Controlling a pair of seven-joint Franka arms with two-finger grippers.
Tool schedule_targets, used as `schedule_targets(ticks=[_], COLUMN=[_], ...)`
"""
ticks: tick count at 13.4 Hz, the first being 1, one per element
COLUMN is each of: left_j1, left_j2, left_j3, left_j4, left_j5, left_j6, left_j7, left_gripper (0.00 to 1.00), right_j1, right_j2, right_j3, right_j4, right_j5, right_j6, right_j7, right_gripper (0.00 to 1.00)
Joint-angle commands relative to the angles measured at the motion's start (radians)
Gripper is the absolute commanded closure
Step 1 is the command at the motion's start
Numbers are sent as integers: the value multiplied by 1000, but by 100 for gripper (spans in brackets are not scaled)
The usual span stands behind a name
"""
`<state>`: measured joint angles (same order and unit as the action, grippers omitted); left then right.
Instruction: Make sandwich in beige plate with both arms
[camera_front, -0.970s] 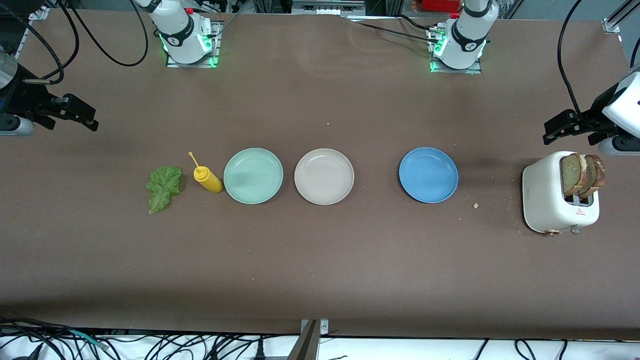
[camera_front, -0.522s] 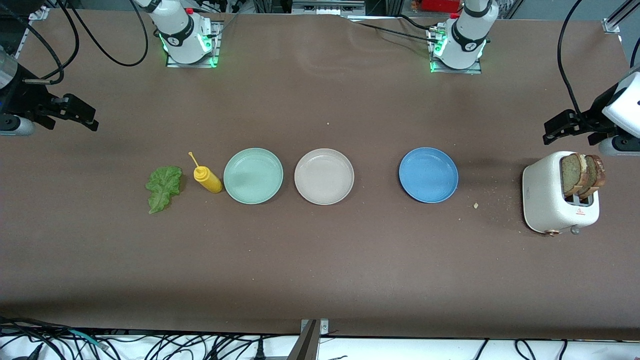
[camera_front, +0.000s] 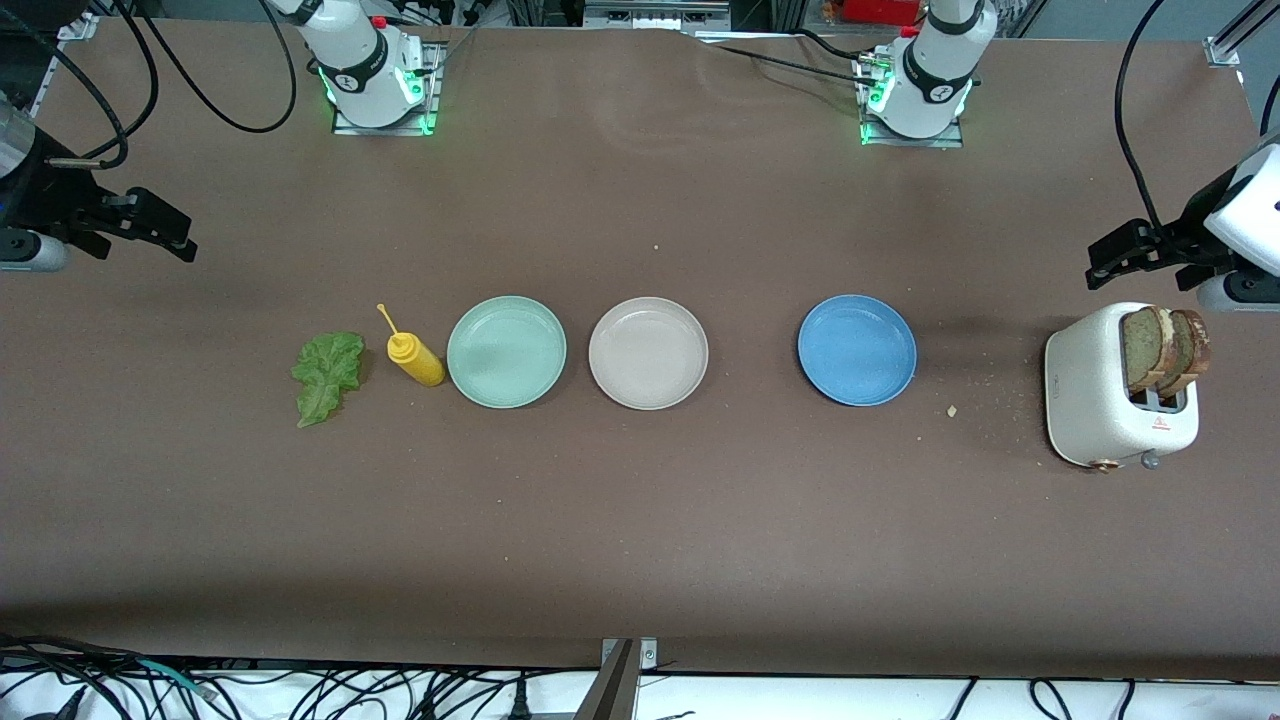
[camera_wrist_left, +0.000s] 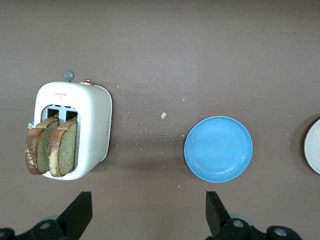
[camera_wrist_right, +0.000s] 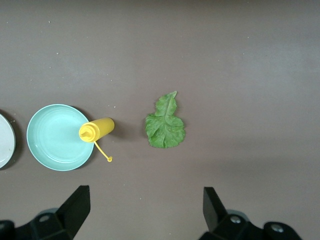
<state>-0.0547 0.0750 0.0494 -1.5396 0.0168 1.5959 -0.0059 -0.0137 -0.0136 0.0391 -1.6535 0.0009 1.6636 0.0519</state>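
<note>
The beige plate (camera_front: 648, 353) lies empty in the middle of the table, between a mint-green and a blue plate. Two brown bread slices (camera_front: 1165, 350) (camera_wrist_left: 52, 152) stand up out of a white toaster (camera_front: 1095, 400) (camera_wrist_left: 95, 120) at the left arm's end. A green lettuce leaf (camera_front: 326, 375) (camera_wrist_right: 165, 125) lies flat on the table at the right arm's end. My left gripper (camera_front: 1105, 262) (camera_wrist_left: 148, 196) hangs open and empty over bare table beside the toaster. Open and empty too, my right gripper (camera_front: 170, 232) (camera_wrist_right: 145, 192) hovers over bare table near the lettuce.
A mint-green plate (camera_front: 506, 351) and a blue plate (camera_front: 857, 349) flank the beige one, both empty. A yellow squeeze bottle (camera_front: 415, 360) lies on its side between the lettuce and the mint-green plate. Crumbs (camera_front: 951, 410) dot the table by the toaster.
</note>
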Motion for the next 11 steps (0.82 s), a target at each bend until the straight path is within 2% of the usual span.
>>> schedule_targets(ticks=[1,11], left_j1=[1,3], left_j2=[9,14], left_j3=[0,0], left_j4=[18,16], left_j5=[-18,-15], left_j6=[-1,13], left_j7=[0,0], left_gripper=[0,0], right_j1=[1,1], right_j2=[4,4], right_j3=[-1,1], right_j4=[20,20], right_j5=[13,10], right_j6=[-19,-21], right_j7=[11,-1], right_gripper=[0,0])
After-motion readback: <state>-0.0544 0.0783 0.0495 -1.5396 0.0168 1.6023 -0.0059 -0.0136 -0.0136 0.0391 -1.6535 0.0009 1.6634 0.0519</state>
